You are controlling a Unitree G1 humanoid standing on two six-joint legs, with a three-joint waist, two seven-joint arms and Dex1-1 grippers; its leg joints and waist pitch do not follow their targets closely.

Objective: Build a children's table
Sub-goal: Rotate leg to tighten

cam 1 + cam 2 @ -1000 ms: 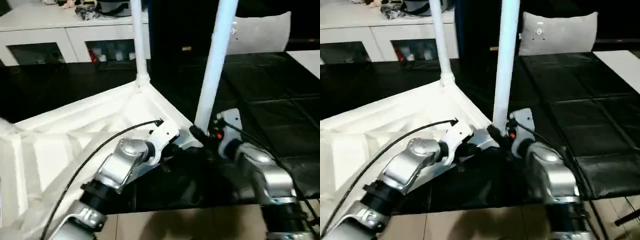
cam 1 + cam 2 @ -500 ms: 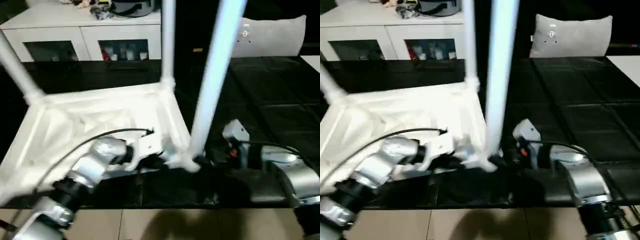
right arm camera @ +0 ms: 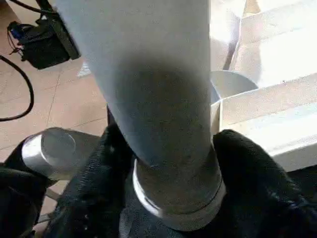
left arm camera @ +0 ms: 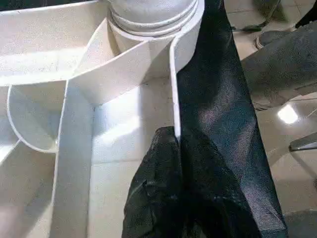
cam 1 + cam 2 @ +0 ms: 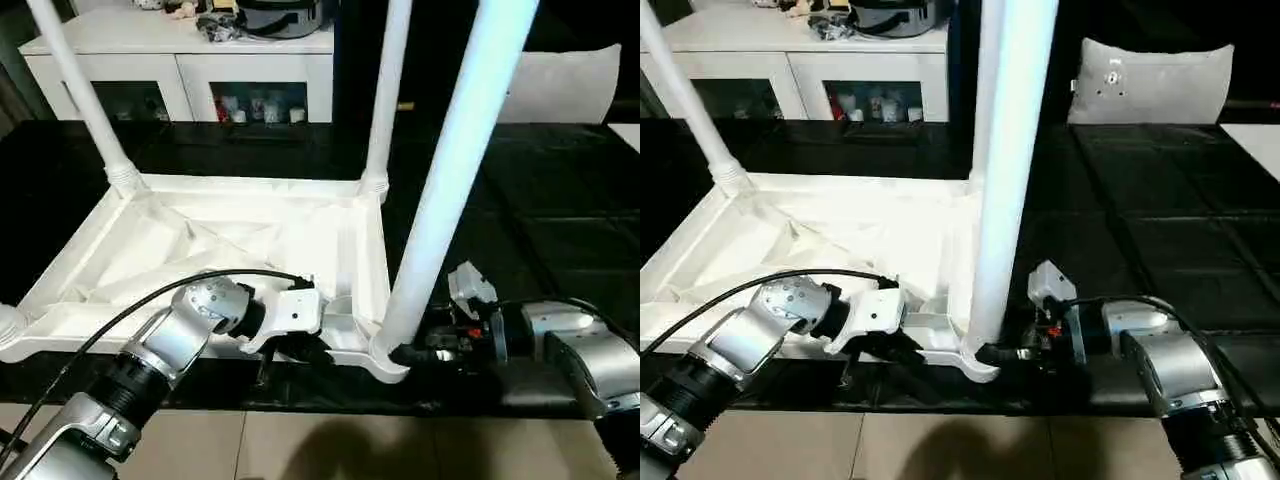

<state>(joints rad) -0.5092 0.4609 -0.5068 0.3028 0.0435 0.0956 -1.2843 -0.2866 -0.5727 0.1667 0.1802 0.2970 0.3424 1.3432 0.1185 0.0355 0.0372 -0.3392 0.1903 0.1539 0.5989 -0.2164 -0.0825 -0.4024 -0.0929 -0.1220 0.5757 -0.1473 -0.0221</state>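
While upside down at frame centre, the tabletop [image 5: 230, 235] carries upright legs.
Left gripper [image 4: 174, 148] pinches the tabletop's near rim; right gripper [image 3: 168, 198] clasps the nearest leg [image 5: 440, 190] at its base, lower right; cabinet [image 5: 190, 60] upper left.

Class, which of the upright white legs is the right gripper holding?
The nearest leg, at the tabletop's front right corner; the right gripper clasps its base.

Lower left of the head view, the silver left forearm reaches toward centre, its left gripper [image 4: 177, 148] pinched onto a thin white plastic tabletop wall [image 4: 174, 94]. Lower right, the right gripper [image 3: 173, 163] clasps a white tubular leg's base [image 3: 163, 99].
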